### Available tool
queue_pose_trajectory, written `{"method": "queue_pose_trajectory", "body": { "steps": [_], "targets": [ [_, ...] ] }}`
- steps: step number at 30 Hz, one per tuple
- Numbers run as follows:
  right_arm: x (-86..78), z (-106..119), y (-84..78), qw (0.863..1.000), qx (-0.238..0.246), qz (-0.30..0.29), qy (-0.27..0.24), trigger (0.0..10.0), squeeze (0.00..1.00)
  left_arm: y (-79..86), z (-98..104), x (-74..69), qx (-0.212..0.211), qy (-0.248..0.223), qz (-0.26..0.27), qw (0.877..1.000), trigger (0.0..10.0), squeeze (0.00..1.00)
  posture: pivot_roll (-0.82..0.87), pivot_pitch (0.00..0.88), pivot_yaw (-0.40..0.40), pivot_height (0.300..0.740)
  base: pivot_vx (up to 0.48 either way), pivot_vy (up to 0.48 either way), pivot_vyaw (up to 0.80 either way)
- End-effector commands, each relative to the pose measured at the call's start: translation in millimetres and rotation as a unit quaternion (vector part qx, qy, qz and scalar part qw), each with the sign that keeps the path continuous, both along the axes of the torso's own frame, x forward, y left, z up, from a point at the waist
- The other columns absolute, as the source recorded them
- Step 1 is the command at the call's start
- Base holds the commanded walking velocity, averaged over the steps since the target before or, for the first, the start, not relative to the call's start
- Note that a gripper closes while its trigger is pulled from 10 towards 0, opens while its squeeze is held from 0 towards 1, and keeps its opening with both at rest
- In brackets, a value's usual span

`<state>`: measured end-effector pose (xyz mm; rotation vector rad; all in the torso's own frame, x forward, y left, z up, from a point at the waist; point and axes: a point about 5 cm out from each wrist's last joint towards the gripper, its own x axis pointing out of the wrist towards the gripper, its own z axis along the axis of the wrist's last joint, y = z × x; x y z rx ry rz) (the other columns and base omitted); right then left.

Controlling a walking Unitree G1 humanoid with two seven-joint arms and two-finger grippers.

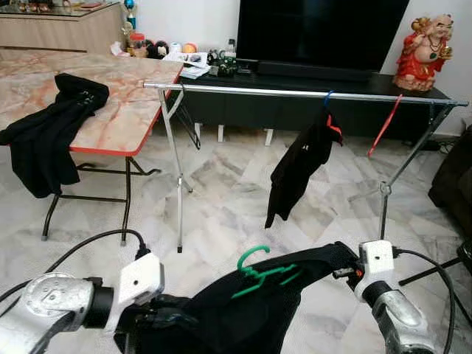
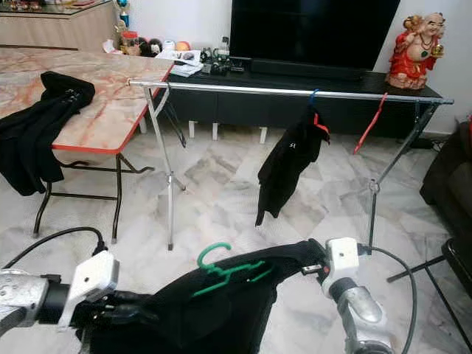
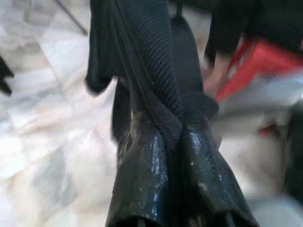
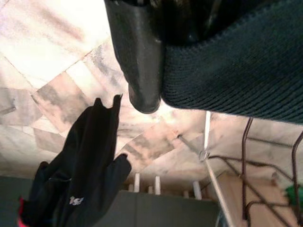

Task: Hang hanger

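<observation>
Marble-tile floor (image 1: 221,192), grey-white veined, glossy. Living room: dark TV unit (image 1: 310,99) along the far wall, big black TV (image 1: 317,29) on top, red-and-gold laughing figurine (image 1: 422,53) at its far right end.

Landmark: chrome drying rack (image 1: 295,92), thin horizontal rail on crossed folding legs, spanning the room in front of the TV unit. Left of rack: folding counter (image 1: 110,96) with pink marble-pattern top, red edge, black tube legs; black garment (image 1: 51,133) draped over its near edge. On the rail, right of centre: black top (image 1: 299,166) hanging limp from a blue hook, red trim at collar. Further right on the rail: bare red hanger (image 1: 385,125), tilted. Dark sofa edge (image 1: 453,184) beyond the rack's right leg.

Well short of the rack, low in front: green plastic hanger (image 1: 258,273), hook pointing up, threaded into a black knit garment (image 1: 243,310) stretched between both arms. Not on the rail.

Left gripper (image 3: 173,142): glossy black fingers pressed together, pinching a twisted ribbed fold of the black knit garment. Right gripper (image 4: 156,71): one black finger visible against the knit fabric, other hidden; clamped on the garment's right end, going by the eye views. Person in black with a red stool, blurred, in left wrist view.
</observation>
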<state>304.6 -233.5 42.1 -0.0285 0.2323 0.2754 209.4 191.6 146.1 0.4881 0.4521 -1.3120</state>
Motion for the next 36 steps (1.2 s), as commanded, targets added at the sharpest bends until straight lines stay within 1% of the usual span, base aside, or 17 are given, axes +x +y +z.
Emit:
{"method": "queue_pose_trajectory", "body": {
  "steps": [1,3,6,9,11,12,15,20,24,26,28,30,31,32,33,35,36],
  "targets": [
    [-0.4,15,-41.5,0.997,-0.019,-0.078,-0.012,0.0,0.0,23.2,-15,-1.2,0.124,0.004,0.013,0.992,10.0,0.0,0.15,0.0,-0.093,0.74,0.0,0.0,0.0],
    [0.2,16,-41.3,0.997,-0.019,-0.077,-0.012,0.0,0.0,24.9,-20,0.0,0.147,-0.008,0.01,0.989,10.0,0.0,0.15,0.0,-0.092,0.74,0.0,0.0,0.0],
    [1.9,17,-39.8,0.997,-0.024,-0.073,-0.012,0.0,0.0,19.5,-21,-1.3,0.114,-0.001,0.013,0.993,10.0,0.0,0.15,0.0,-0.091,0.74,0.0,0.0,0.0],
    [3.1,18,-37.5,0.998,-0.034,-0.058,-0.011,0.0,0.0,21.3,-19,0.4,0.114,-0.009,0.019,0.993,10.0,0.0,0.15,0.0,-0.091,0.74,0.0,0.0,0.0],
    [2.7,17,-37.6,0.998,-0.043,-0.051,-0.008,0.0,0.0,21.7,-11,0.6,0.076,-0.007,0.026,0.997,10.0,0.0,0.15,0.0,-0.093,0.74,0.0,0.0,0.0],
    [1.7,17,-39.1,0.998,-0.049,-0.05,-0.004,0.0,0.0,22.6,3,1.5,0.017,-0.008,0.036,0.999,10.0,0.0,0.15,0.0,-0.092,0.74,0.0,0.0,0.0],
    [0.0,16,-41.6,0.997,-0.054,-0.051,0.001,0.0,0.0,26.7,18,-1.5,-0.035,-0.011,0.026,0.999,10.0,0.0,0.15,0.0,-0.094,0.74,0.0,0.0,0.0],
    [-2.1,13,-42.5,0.997,-0.064,-0.045,0.011,0.0,0.0,27.1,23,-10.2,-0.026,-0.023,-0.019,0.999,10.0,0.0,0.16,0.0,-0.094,0.74,0.0,0.0,0.0],
    [-2.4,11,-41.6,0.997,-0.068,-0.044,0.016,0.0,0.0,21.5,36,-14.5,-0.075,-0.022,-0.052,0.996,10.0,0.0,0.15,0.0,-0.094,0.74,0.0,0.0,0.0],
    [-2.3,11,-41.6,0.996,-0.071,-0.044,0.018,0.0,0.0,20.4,38,-14.4,-0.076,-0.023,-0.059,0.995,10.0,0.0,0.15,0.0,-0.094,0.74,0.0,0.0,0.0],
    [-2.3,11,-41.6,0.996,-0.074,-0.041,0.019,0.0,0.0,17.2,37,-17.3,-0.066,-0.016,-0.085,0.994,10.0,0.0,0.15,0.0,-0.095,0.74,0.0,0.0,0.0],
    [-1.8,12,-42.6,0.996,-0.085,-0.034,0.021,0.0,0.0,15.3,33,-20.7,-0.02,-0.003,-0.112,0.993,10.0,0.0,0.15,0.0,-0.098,0.74,0.0,0.0,0.0],
    [-1.4,13,-43.1,0.995,-0.09,-0.032,0.021,0.0,0.0,17.0,28,-21.0,0.024,-0.001,-0.119,0.993,10.0,0.0,0.15,0.0,-0.098,0.74,0.0,0.0,0.0],
    [-1.4,13,-43.1,0.995,-0.09,-0.032,0.021,0.0,0.0,17.0,28,-21.0,0.024,-0.001,-0.119,0.993,10.0,0.0,0.15,0.0,-0.098,0.74,0.0,0.0,0.0],
    [-0.1,16,-44.7,0.995,-0.095,-0.031,0.02,0.0,0.0,21.8,20,-22.6,0.095,0.0,-0.139,0.986,10.0,0.0,0.15,0.0,-0.097,0.74,0.0,0.0,0.0],
    [1.7,19,-46.7,0.995,-0.096,-0.033,0.017,0.0,0.0,18.8,19,-24.5,0.079,0.0,-0.147,0.986,10.0,0.0,0.15,0.0,-0.097,0.74,0.0,0.0,0.0],
    [2.2,20,-47.2,0.994,-0.099,-0.033,0.015,0.0,0.0,16.6,21,-24.2,0.058,0.001,-0.142,0.988,10.0,0.0,0.15,0.0,-0.097,0.74,0.0,0.0,0.0]
  ]
}}
